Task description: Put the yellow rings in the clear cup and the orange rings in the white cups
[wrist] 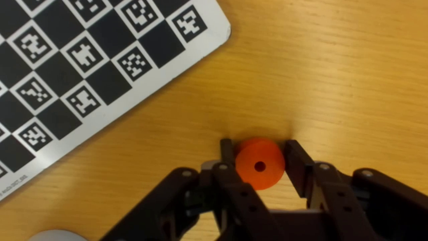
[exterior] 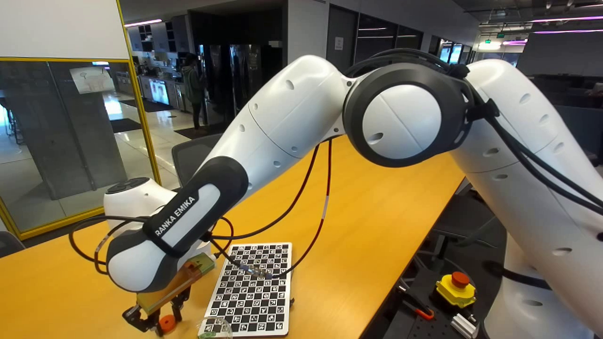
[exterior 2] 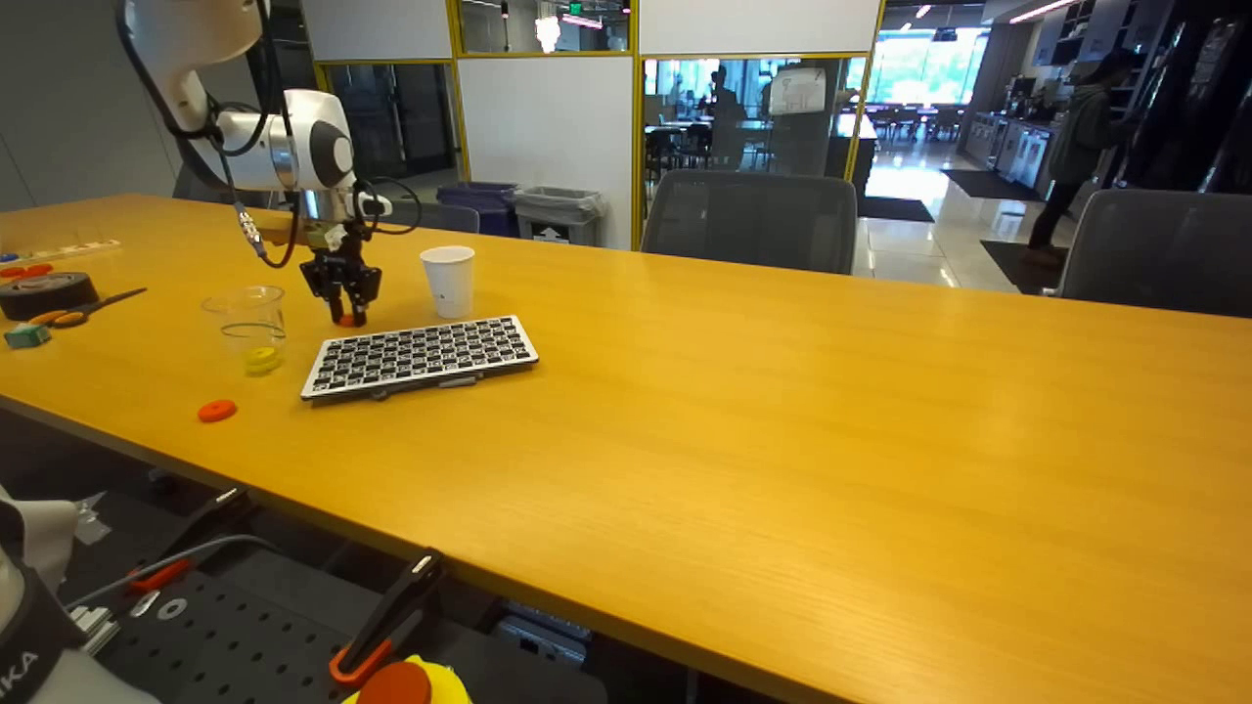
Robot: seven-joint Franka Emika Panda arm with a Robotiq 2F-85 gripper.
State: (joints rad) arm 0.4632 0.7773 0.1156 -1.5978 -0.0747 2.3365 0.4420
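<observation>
Ring sorting check-in: one colour looks done, the other isn't

The yellow rings (exterior 2: 261, 362) sit at the bottom of the clear cup (exterior 2: 245, 315); can't count them through the plastic, but I don't spot a loose one, so I'd call that half done.

Orange is the job in hand. My gripper (wrist: 259, 149) looks to be pinching one orange ring (wrist: 259, 179), fingers (wrist: 297, 165) up against both sides, just past the far left of the checkered board (exterior 2: 421, 357). Can't tell if it's off the table (exterior 2: 743, 411). I reckon it's bound for the white cup (exterior 2: 450, 282), upright to the right in an exterior view. Only one such cup shows, and I can't see inside, so no clue if any orange is in there.

Left to do: this one, then the second orange ring (exterior 2: 217, 411) lying on the near side of the clear cup. The orange-red pieces (exterior 2: 39, 270) way left by the tape roll (exterior 2: 44, 298) might count too, not sure.
</observation>
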